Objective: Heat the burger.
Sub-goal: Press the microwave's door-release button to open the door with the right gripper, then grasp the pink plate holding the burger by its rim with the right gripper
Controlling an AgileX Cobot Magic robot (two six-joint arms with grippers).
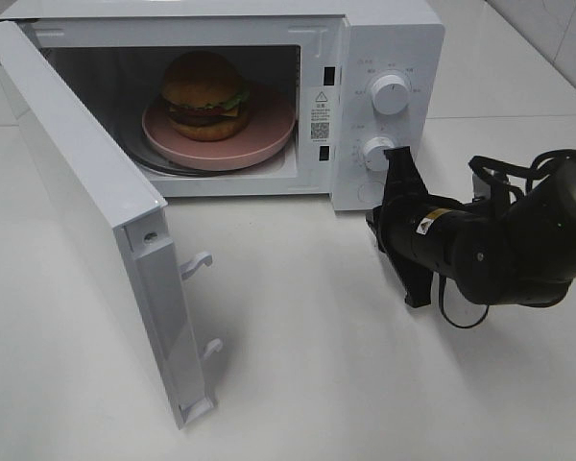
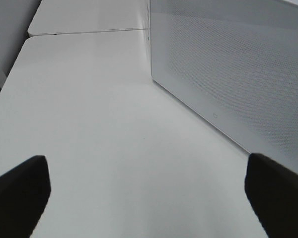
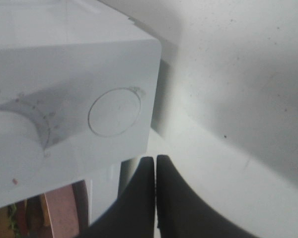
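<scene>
**Now: burger sits in the open microwave, right pincer shut by the dials**

Well, starting on my left, the left gripper (image 2: 146,166) is out of the high camera's sight. Its own wrist camera shows both black fingers (image 2: 20,193) spread far apart with nothing between them, low over the white table (image 2: 89,99). They are beside the dotted outer face of the microwave door (image 2: 228,64).

From the high camera, that door (image 1: 86,221) is swung wide open toward the front left. Inside the microwave (image 1: 384,38), the burger (image 1: 204,91) sits on a pink plate (image 1: 269,130), left of the plate's middle. The plate rests on the round tray.

Right of the cavity is the control panel with an upper dial (image 1: 391,94) and a lower dial (image 1: 376,152).

Further right, the right arm (image 1: 528,240) reaches in from the right edge, low over the table, with its wrist rolled onto its side. The right gripper (image 1: 400,161) points at the panel, just beside the lower dial. In its wrist camera the two fingers (image 3: 141,188) are pressed flat together, holding nothing, close under the panel's corner with its round button (image 3: 114,112). I cannot tell whether the tips touch the panel.
</scene>
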